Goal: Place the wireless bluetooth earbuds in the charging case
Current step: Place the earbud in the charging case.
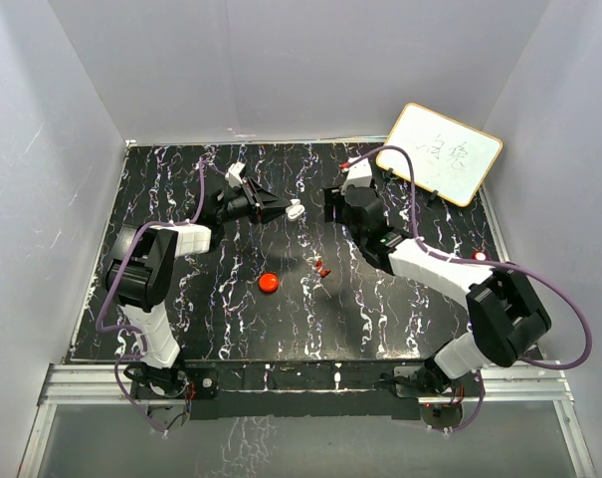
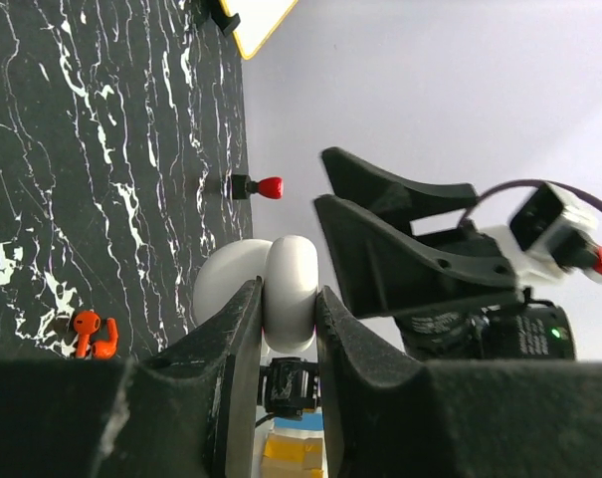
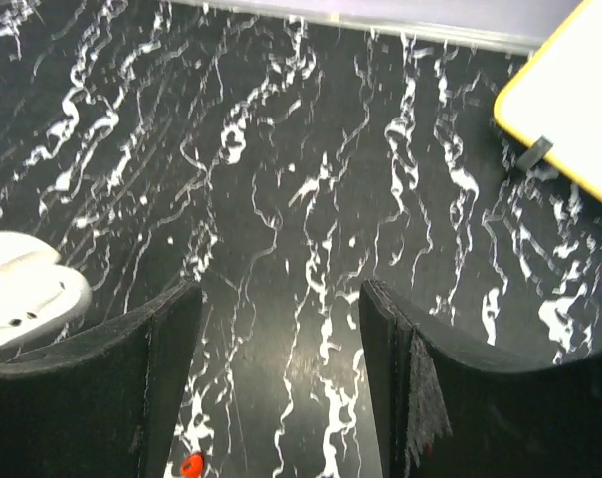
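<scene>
1. The left gripper (image 2: 289,299) is squeezed shut on a small white rounded plastic case (image 2: 291,261). It holds the case up in the air, over the far half of the black bench with white marble streaks (image 1: 380,309).
2. The right gripper (image 3: 278,294) is just beside the case. Its two fingers are apart, with nothing between them but bare bench.
3. The white case looks like the charging case, and it looks open. One round half is pinched between the fingers and the other half sticks out beside it.
4. The two tiny red plastic earbuds (image 1: 322,267) lie close together near the middle of the bench.
5. A round red plastic puck (image 1: 269,283) lies a little to their left, not touching them. I cannot tell what it is for.
6. A white board with a yellow rim (image 1: 445,152) leans at the far right corner.
7. I think the job has only begun. The case is lifted and open, but both earbuds are outside it. Each one has to be picked up and put in.
8. The pinched half stands on its edge. The open inside seems to face the right gripper.
9. The earbuds are small, but their stems can be seen.
</scene>
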### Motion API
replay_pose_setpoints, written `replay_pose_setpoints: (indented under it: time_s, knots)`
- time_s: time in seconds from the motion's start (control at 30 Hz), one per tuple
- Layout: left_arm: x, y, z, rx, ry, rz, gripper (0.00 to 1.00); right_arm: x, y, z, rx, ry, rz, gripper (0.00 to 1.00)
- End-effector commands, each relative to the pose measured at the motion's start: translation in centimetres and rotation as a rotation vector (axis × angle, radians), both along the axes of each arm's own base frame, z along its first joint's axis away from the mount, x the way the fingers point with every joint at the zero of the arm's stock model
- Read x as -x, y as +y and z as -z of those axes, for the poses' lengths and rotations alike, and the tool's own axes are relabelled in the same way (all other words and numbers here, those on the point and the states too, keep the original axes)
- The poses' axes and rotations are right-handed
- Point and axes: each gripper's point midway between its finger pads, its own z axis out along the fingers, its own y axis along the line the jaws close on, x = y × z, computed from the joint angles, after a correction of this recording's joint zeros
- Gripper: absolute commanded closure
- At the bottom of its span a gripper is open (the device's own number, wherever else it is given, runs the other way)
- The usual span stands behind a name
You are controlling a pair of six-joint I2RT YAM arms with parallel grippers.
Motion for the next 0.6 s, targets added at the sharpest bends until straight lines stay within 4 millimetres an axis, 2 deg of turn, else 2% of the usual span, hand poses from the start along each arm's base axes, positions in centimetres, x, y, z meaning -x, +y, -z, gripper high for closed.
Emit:
replay_pose_setpoints:
  time_s: [0.0,0.2,0.43,0.57]
  knots:
    - [0.5,-0.3,-2.5,0.06,-0.095,0.033,1.0,1.4,-0.2,1.2,-0.114,0.091,-0.044,0.37]
    - [0.3,-0.4,-2.5,0.056,-0.098,0.038,1.0,1.6,0.4,3.4,-0.186,0.148,-0.124,0.37]
    - [0.5,-0.2,-0.8,0.001,-0.083,0.03,1.0,1.3,2.5,4.9,-0.235,0.203,-0.208,0.37]
    - [0.7,-0.3,-1.4,0.042,-0.084,0.037,1.0,1.1,3.4,6.3,-0.245,0.231,-0.238,0.38]
